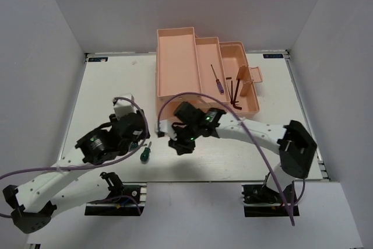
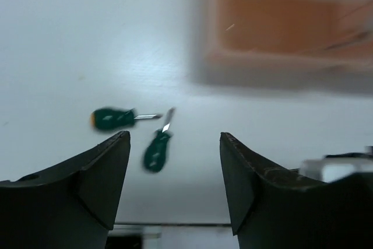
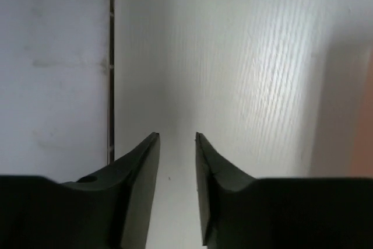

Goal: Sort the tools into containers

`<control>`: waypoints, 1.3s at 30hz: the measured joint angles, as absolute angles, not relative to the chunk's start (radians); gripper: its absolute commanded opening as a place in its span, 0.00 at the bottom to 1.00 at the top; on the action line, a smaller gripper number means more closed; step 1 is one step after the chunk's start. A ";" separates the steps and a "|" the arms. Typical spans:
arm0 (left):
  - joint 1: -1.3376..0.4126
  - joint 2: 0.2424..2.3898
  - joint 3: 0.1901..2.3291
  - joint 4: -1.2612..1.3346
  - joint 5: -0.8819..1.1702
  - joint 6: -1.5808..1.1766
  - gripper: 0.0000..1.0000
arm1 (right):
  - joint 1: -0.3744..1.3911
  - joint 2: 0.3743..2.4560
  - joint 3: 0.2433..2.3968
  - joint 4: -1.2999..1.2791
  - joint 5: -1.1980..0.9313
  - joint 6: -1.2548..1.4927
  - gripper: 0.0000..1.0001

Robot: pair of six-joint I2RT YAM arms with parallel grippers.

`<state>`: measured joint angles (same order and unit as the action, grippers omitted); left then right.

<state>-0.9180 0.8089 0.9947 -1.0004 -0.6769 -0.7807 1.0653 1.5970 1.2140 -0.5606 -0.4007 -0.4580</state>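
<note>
Spread wide, the left gripper [image 2: 175,144] is hovering over the left part of the white bench [image 1: 105,86] with nothing between its fingers. Just to its right, the right gripper [image 3: 177,138] is hanging low over the bench too, pointing toward the near left. Its fingers are drawn close together, leaving only a narrow gap, and it is pinching nothing.

Just ahead of the left gripper, two tools are lying on bare bench. The first green screwdriver [image 2: 113,118] is lying crosswise with its shaft pointing right. The second green screwdriver [image 2: 156,151] is sitting just beside it at a slant, and their metal tips are lying close together. From the right wrist, one green handle and a bright tip are showing at the top edge, well ahead of those fingers.

Farther back, right of centre, the salmon-pink toolbox [image 1: 175,62] is standing open with its long trays fanned out side by side. The purple-handled screwdriver [image 1: 218,80] is lying inside by the wall between the middle and right compartments; I cannot tell which one is holding it. The hex keys [image 1: 233,93] are lying in the right compartment.
</note>
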 measured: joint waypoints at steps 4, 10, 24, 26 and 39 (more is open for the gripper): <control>-0.914 0.892 0.951 -1.126 -0.712 -0.782 0.79 | 1.143 1.686 1.310 -0.586 -0.320 -0.354 0.68; -0.903 0.976 0.951 -1.132 -0.753 -0.747 0.79 | 1.127 1.700 1.328 -0.603 -0.289 -0.179 0.59; -0.897 0.045 0.905 -0.959 -0.856 -0.800 0.72 | 1.198 2.036 1.634 -0.576 -0.258 0.375 0.65; -0.897 0.099 0.905 -0.970 -0.849 -0.787 0.72 | 1.207 2.084 1.694 -0.574 -0.248 0.445 0.66; -0.897 0.096 0.841 -0.957 -0.765 -0.703 0.72 | 1.229 2.277 1.886 -0.640 -0.076 0.684 0.72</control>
<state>-0.8974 0.0956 0.8406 -0.9573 -0.7650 -0.7033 1.2289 2.2768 1.8862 -0.6395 -0.0761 0.6838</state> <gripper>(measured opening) 0.724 0.715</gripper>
